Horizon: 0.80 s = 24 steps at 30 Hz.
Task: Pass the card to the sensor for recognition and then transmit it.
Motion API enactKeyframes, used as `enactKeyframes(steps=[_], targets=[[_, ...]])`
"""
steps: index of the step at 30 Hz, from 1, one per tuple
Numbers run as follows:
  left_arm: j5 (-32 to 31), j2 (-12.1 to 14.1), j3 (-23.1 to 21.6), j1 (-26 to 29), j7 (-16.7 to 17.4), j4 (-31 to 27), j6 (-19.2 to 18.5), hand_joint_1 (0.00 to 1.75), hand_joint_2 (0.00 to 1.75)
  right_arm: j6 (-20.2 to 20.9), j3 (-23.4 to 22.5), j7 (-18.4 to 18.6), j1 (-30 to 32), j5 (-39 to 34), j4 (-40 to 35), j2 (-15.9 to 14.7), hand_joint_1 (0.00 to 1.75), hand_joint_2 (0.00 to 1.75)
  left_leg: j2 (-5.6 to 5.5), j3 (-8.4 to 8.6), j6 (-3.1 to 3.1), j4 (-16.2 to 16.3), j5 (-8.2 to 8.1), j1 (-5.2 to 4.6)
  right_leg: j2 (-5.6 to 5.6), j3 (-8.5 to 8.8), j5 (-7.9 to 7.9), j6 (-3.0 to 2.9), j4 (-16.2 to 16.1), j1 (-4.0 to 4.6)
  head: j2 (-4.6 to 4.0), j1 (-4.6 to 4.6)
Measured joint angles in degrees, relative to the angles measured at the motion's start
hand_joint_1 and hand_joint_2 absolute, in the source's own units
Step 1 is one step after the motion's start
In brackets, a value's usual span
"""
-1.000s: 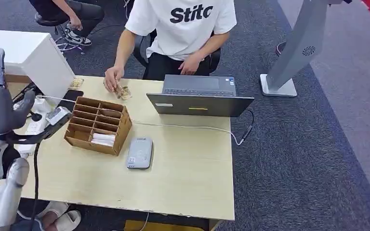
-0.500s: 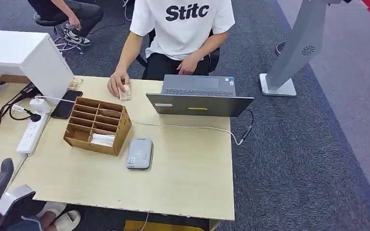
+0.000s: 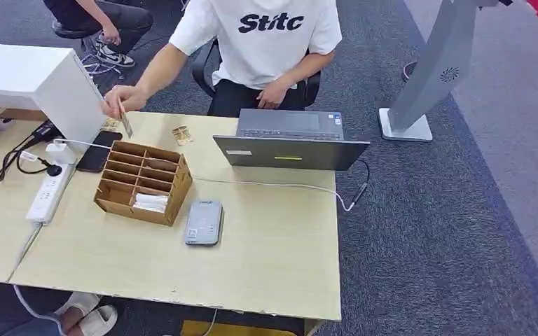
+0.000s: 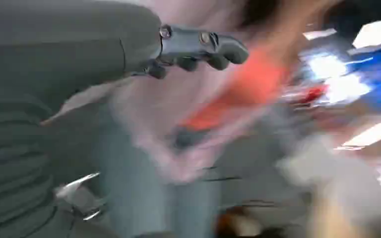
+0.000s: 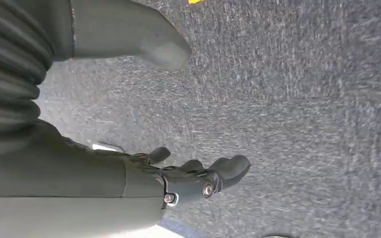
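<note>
A person's hand (image 3: 115, 100) pinches a card (image 3: 125, 126) above the table's back left, just behind the cardboard organizer (image 3: 143, 180). The grey card sensor (image 3: 203, 222) lies flat on the table to the right of the organizer. A small stack of cards (image 3: 181, 134) rests near the laptop. In the blurred left wrist view, my left hand (image 4: 104, 49) holds nothing, its fingers (image 4: 203, 47) stretched out. My right hand (image 5: 104, 173) hangs over grey carpet, thumb (image 5: 149, 39) and fingers (image 5: 208, 178) apart, nothing in it.
An open laptop (image 3: 291, 140) with a cable sits at the table's back. A white box (image 3: 35, 80), a black phone (image 3: 97, 152) and a power strip (image 3: 47, 192) stand at the left. A grey stand (image 3: 427, 77) is on the carpet at right.
My left hand has dropped out of the head view. The person lifted a card from the stack and carried it left, toward the white box.
</note>
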Motion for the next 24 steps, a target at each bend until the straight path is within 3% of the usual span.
enactKeyframes(steps=[3,6,9,11,13,15,17,20,24], targets=[[1.7,1.0,7.7,-2.3,-0.6,12.6,0.6,0.0,1.75,0.0,0.4,1.1,0.0,0.6,0.0,0.0,0.0,1.75,-0.14,0.04,-0.02,0.0,0.03,0.02,-0.14,-0.04,-0.02,0.0,0.0,0.02,0.0,-0.04],[-2.1,3.2,12.0,-4.5,6.0,26.5,6.7,0.0,1.75,0.0,1.1,3.0,-0.3,1.5,0.0,0.1,0.0,1.75,-0.23,0.05,-0.02,0.0,0.03,-0.02,-0.25,0.08,-0.02,0.0,0.0,-0.02,0.0,-0.02],[-2.6,4.3,13.8,-5.8,7.2,35.8,8.7,0.0,1.75,0.0,1.8,3.5,-0.3,1.6,0.0,0.1,0.0,1.75,-0.27,0.03,-0.02,0.0,0.02,-0.03,-0.27,0.1,-0.02,0.01,0.0,-0.05,0.0,0.18],[-4.6,5.6,14.9,-6.9,10.3,43.9,10.9,0.0,1.75,0.0,2.4,4.3,-0.3,1.9,0.0,0.2,0.0,1.75,-0.27,0.05,-0.01,0.0,0.02,-0.08,-0.27,0.1,-0.01,0.02,0.0,-0.1,0.0,0.13],[-9.4,5.3,14.8,-7.6,14.2,50.2,11.1,0.0,1.75,0.0,3.4,5.0,-0.3,2.0,0.0,0.5,0.0,1.75,-0.27,0.06,0.01,0.1,0.03,-0.08,-0.26,0.09,0.01,0.04,0.0,-0.11,0.0,0.11],[-13.1,4.5,14.5,-8.4,16.0,55.1,10.2,0.0,1.75,0.0,4.3,5.9,-0.4,2.6,-0.2,0.7,0.0,1.75,-0.27,0.04,0.07,0.1,0.07,-0.09,-0.26,0.09,0.02,0.07,0.0,-0.13,0.0,0.09],[-18.3,3.2,12.6,-9.0,15.8,59.0,8.2,0.0,1.75,0.0,5.7,6.9,-0.4,3.5,-0.5,0.8,0.0,1.75,-0.27,0.03,0.09,0.1,0.08,-0.08,-0.26,0.09,0.03,0.08,-0.1,-0.13,0.0,0.18],[-26.6,2.1,7.6,-9.8,12.3,63.0,4.7,0.0,1.75,0.0,8.1,8.0,-0.6,5.0,-1.6,0.8,0.0,1.75,-0.26,0.04,0.09,0.1,0.08,-0.09,-0.25,0.09,0.08,0.12,-0.1,-0.12,0.0,0.22],[-29.5,2.1,2.5,-10.6,8.3,65.3,1.8,0.0,1.75,0.2,9.8,8.9,-1.0,7.6,-2.3,0.7,0.0,1.75,-0.25,0.06,0.08,0.1,0.09,-0.07,-0.23,0.09,0.09,0.1,0.0,-0.09,0.0,0.2]])
